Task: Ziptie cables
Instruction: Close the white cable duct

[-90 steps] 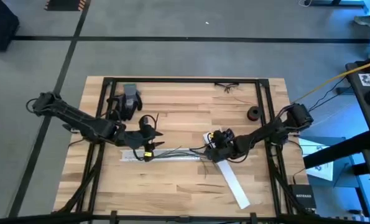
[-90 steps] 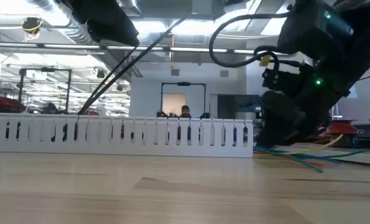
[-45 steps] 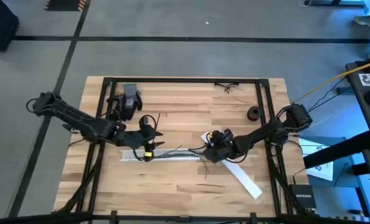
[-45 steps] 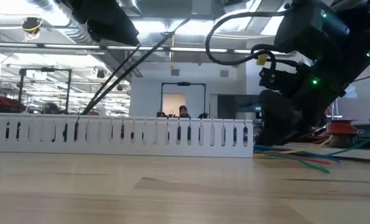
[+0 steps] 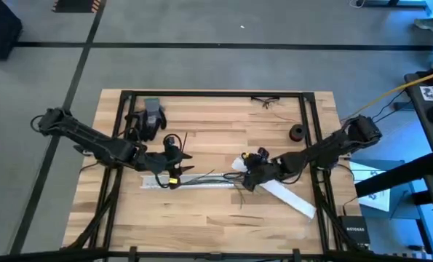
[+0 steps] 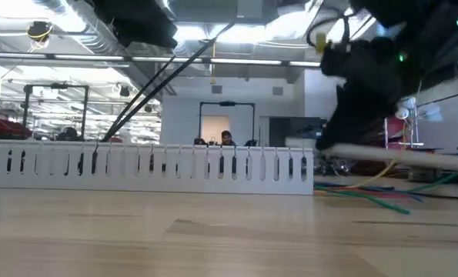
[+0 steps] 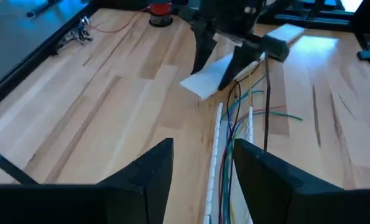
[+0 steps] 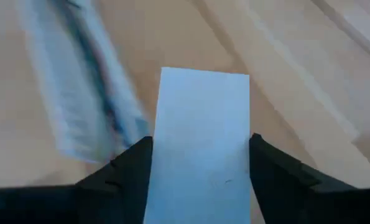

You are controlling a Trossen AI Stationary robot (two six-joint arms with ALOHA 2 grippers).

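Observation:
A long white slotted strip [image 5: 194, 182] lies flat on the table, with thin coloured cables [image 7: 237, 115] running along it and spilling past its right end [image 6: 371, 196]. My left gripper [image 7: 200, 177] hovers open over the strip's left end [image 5: 174, 175], one finger on either side of strip and cables. I cannot tell whether it touches them. My right gripper [image 5: 247, 172] is at the strip's right end, shut on a flat white strip [image 5: 285, 196] that reaches toward the table's right edge. My right gripper pinches the flat white strip by its two long edges [image 8: 166, 168] between its two fingers, close to the strip's left end [image 7: 200, 79]. The fingers slant down from the right and lie along the strip. The strip hangs about level, clear of the table [image 6: 413, 154].
At the far left of the table stands a grey and black tool [image 5: 151, 116]. A small black spool [image 5: 297, 132] lies at the far right, with a dark tangle of wire [image 5: 265, 101] by the far edge. Bare wood spreads along the near edge.
My right gripper has turned and shifted a little toward the table's far left with the flat white strip. The strip's free end has swung from the near edge toward the right edge, and the strip has come up off the table to about level.

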